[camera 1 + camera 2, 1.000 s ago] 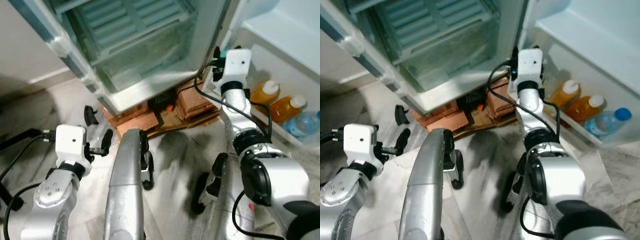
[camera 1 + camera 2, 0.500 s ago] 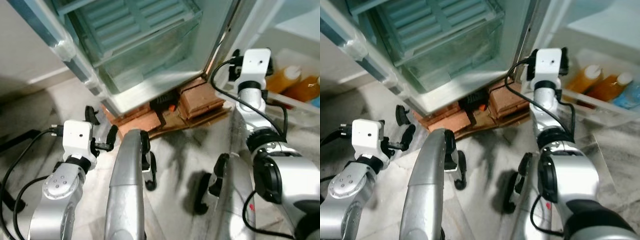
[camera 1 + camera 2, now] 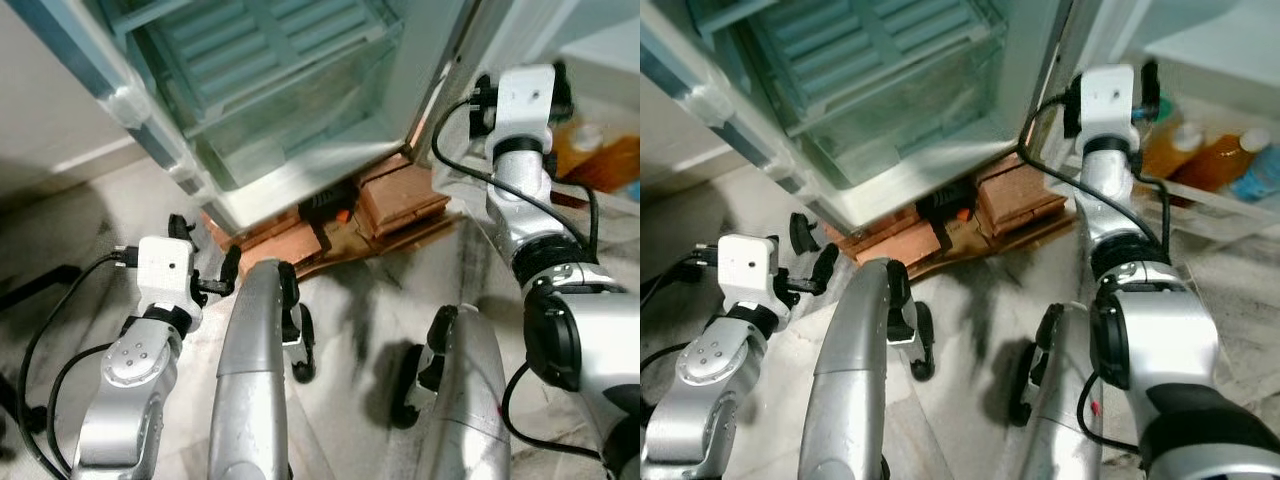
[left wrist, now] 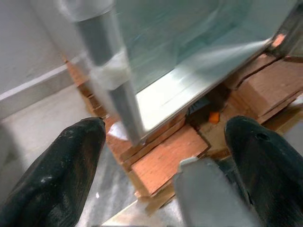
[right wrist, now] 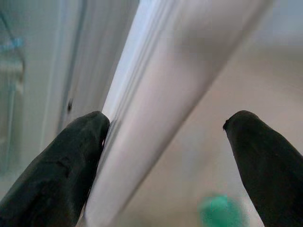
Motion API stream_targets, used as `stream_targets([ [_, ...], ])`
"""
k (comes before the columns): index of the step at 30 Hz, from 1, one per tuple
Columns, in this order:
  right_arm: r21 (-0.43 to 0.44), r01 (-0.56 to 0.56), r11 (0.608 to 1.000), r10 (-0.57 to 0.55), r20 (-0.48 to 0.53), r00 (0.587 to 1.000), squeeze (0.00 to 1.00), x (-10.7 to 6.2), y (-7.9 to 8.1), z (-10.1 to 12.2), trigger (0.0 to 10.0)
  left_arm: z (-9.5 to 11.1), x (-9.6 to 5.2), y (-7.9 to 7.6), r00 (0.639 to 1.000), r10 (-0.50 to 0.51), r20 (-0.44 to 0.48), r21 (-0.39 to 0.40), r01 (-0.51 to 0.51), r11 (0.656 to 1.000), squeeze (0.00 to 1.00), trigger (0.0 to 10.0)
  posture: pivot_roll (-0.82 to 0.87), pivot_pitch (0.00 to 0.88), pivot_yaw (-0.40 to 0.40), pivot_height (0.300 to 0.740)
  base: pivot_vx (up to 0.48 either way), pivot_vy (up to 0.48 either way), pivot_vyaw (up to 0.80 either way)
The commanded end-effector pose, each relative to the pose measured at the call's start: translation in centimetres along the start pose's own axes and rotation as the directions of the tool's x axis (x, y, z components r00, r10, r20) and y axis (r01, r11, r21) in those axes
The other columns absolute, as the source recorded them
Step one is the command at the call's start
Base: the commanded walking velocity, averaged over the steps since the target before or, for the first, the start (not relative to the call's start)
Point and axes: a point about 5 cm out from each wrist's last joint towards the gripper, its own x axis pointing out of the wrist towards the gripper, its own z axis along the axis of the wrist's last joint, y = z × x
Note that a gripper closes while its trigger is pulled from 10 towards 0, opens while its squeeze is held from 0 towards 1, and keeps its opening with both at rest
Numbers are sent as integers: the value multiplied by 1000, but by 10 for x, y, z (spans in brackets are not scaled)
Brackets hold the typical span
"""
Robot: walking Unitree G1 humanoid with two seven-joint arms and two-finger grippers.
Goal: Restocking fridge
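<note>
The fridge (image 3: 290,130) stands open, its clear bottom drawer and slatted shelves in sight. Its door (image 3: 1200,40) swings out to the right, with two orange bottles (image 3: 1220,160) and a blue-capped water bottle (image 3: 1260,175) in the low door shelf. My right gripper (image 5: 165,120) is raised at the door's white edge (image 5: 161,85), open, one finger on each side of it. My left gripper (image 4: 163,125) hangs low by the fridge's front left corner (image 3: 185,175), open and holding nothing.
The fridge rests on red bricks (image 3: 400,200) over a marble floor. A black cable (image 3: 40,280) hangs from my left arm. My silver legs (image 3: 250,380) stand just before the fridge. A grey wall (image 3: 50,120) lies to the left.
The door has swung further right and its bottles have slid toward the frame edge. My right gripper has moved right and up with it. My left gripper has crept a little toward the fridge.
</note>
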Motion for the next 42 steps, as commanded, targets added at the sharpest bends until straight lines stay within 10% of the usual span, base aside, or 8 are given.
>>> stream_targets([
  [1, -8, 14, 1000, -14, 43, 999, 1000, 4, -10, 6, 10000, -9, 0, 2, 1000, 16, -26, 2, -16, 1000, 0, 10000, 167, 262, 69, 559, 0, 0, 0],
  [8, 102, -149, 983, 145, 45, 988, 1000, -11, 21, 0, 10000, -13, 13, 3, 1000, 11, -9, -5, -11, 1000, 0, 10000, 111, 205, 65, 559, 0, 0, 0],
  [15, 267, -293, 918, 296, 30, 955, 1000, -98, 57, -35, 10000, -24, 17, -1, 1000, 19, -8, -5, -19, 1000, 0, 10000, 66, 123, 38, 559, 0, 0, 0],
  [16, 283, -280, 917, 290, 5, 957, 796, -118, 55, -41, 10000, -24, 18, -4, 1000, 18, -4, -10, -18, 1000, 0, 10000, 63, 109, 37, 559, 0, 0, 0],
  [17, 274, -264, 925, 282, -26, 959, 286, -128, 54, -46, 10000, -25, 18, -4, 1000, 20, 0, -14, -20, 1000, 0, 10000, 59, 103, 38, 559, 0, 0, 0],
  [18, 265, -248, 932, 271, -56, 961, 0, -140, 52, -51, 10000, -26, 18, -4, 1000, 24, 3, -16, -24, 1000, 0, 10000, 56, 100, 37, 559, 0, 0, 0],
  [25, 249, -209, 946, 248, -136, 959, 0, -188, 34, -56, 10000, -38, 17, -4, 999, 52, 3, -11, -52, 999, 0, 10000, 19, 52, 39, 559, 0, 0, 0],
  [42, 252, -263, 931, 311, -169, 935, 0, -175, 29, -54, 10000, -42, 29, -17, 999, 19, 26, -25, -19, 1000, 0, 10000, 4, 18, 45, 674, 0, 0, 0],
])
